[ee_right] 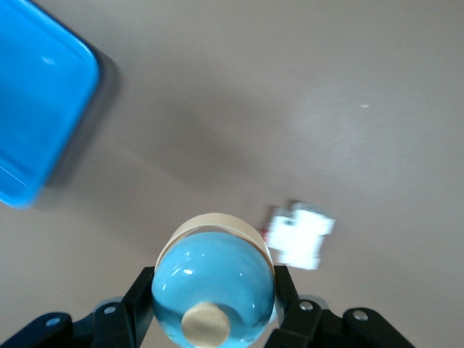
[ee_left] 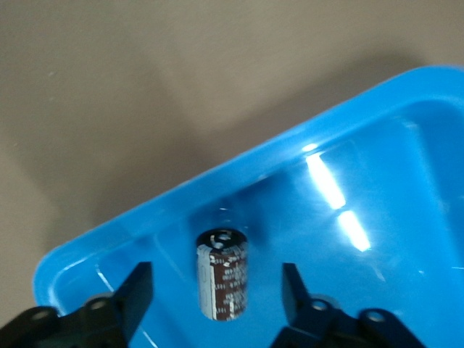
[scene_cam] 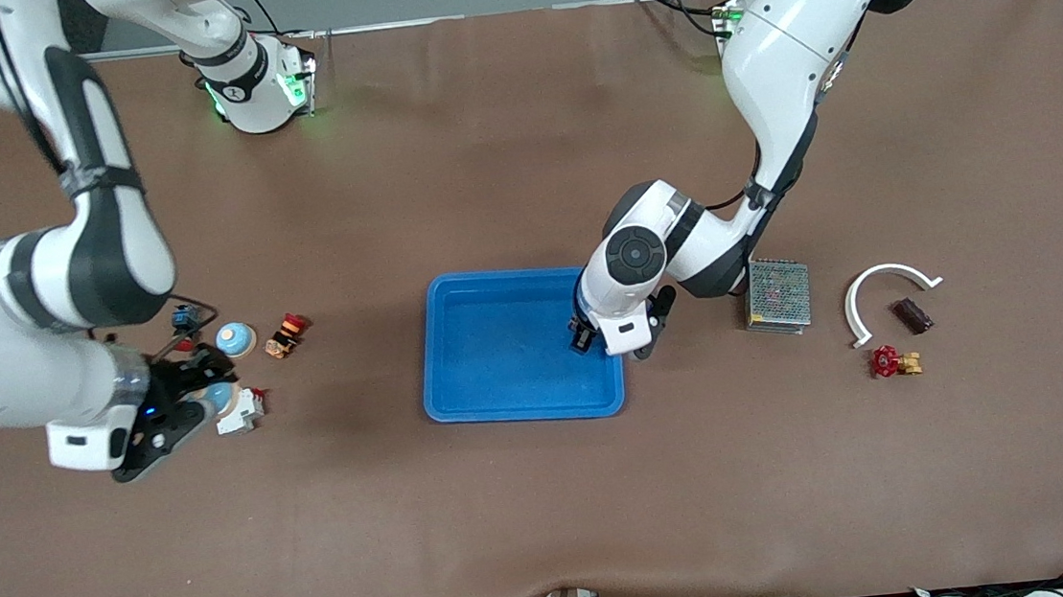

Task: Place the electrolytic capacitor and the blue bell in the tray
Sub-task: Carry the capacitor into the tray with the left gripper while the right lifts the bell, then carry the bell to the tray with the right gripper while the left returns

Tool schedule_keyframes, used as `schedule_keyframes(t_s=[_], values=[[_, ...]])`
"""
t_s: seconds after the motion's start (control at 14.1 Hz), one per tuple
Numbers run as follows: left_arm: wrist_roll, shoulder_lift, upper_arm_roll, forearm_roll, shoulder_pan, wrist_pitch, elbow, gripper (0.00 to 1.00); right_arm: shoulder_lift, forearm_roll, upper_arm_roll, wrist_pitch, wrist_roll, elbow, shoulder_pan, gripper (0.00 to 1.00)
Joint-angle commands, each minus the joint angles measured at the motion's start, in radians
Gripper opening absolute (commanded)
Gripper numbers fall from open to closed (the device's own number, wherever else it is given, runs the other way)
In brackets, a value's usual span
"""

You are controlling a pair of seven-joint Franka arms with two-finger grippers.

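The left gripper point(ee_left: 217, 286), jaws spread wide, hovers over the blue tray point(scene_cam: 501, 388), where the electrolytic capacitor point(ee_left: 222, 274) lies loose between its fingers at the tray's end toward the left arm. The right gripper point(ee_right: 214, 293) clamps a blue bell point(ee_right: 213, 288) above the worktop point(scene_cam: 550, 508) near its right-arm edge, beside a small white part point(ee_right: 300, 235). A grey mesh box point(scene_cam: 777, 294) sits just beside the tray.
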Motion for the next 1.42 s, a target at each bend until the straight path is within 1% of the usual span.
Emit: schedule_keyframes(t_s=[0.0, 0.14, 0.36, 0.5, 0.57, 0.64, 0.71, 0.99, 1.21, 1.35], values=[[0.022, -0.022, 0.011, 0.026, 0.003, -0.088, 0.093, 1.00, -0.046, 0.009, -0.008, -0.027, 0.227, -0.032, 0.101, 0.36], [0.082, -0.049, 0.024, 0.031, 0.022, -0.169, 0.137, 1.00, -0.052, 0.009, -0.008, -0.032, 0.355, -0.043, 0.170, 0.36], [0.267, -0.132, 0.022, 0.031, 0.122, -0.244, 0.137, 1.00, -0.049, 0.010, -0.009, 0.009, 0.556, -0.066, 0.276, 0.36], [0.440, -0.180, 0.022, 0.033, 0.194, -0.335, 0.132, 1.00, -0.047, 0.010, -0.009, 0.091, 0.669, -0.120, 0.345, 0.36], [0.535, -0.198, 0.024, 0.037, 0.226, -0.361, 0.126, 1.00, -0.047, 0.009, -0.009, 0.152, 0.715, -0.161, 0.378, 0.36], [0.629, -0.210, 0.024, 0.066, 0.265, -0.379, 0.124, 1.00, -0.046, 0.009, -0.009, 0.221, 0.751, -0.204, 0.407, 0.36], [0.712, -0.215, 0.022, 0.081, 0.314, -0.404, 0.124, 1.00, -0.043, 0.009, -0.009, 0.270, 0.774, -0.233, 0.424, 0.36], [1.001, -0.252, 0.022, 0.099, 0.464, -0.450, 0.115, 1.00, -0.011, 0.009, -0.008, 0.381, 0.835, -0.279, 0.477, 0.36], [1.201, -0.249, 0.022, 0.099, 0.581, -0.452, 0.111, 1.00, 0.040, 0.010, -0.009, 0.427, 0.838, -0.287, 0.507, 0.36], [1.289, -0.249, 0.021, 0.099, 0.648, -0.444, 0.079, 1.00, 0.061, 0.010, -0.008, 0.467, 0.838, -0.295, 0.507, 0.36]])
